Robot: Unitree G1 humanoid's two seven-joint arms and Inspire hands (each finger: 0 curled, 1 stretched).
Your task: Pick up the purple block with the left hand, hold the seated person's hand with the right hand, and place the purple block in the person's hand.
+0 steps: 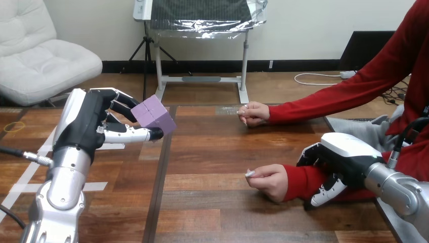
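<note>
My left hand (86,124) is raised above the table's left part, shut on the purple block (153,117), which is pinched between thumb and fingers and tilted. At the right, my right hand (338,157) lies on the person's red-sleeved wrist (298,181). Its fingers curl over the top of the sleeve and its thumb comes in from below. The person's hand (267,179) in front of it rests on the table as a loose fist, fingers curled inward. The person's other hand (253,113) rests farther back on the table, also loosely closed.
The wooden table (212,152) is bare between the block and the person's near hand. White tape strips (30,187) mark the table's left part.
</note>
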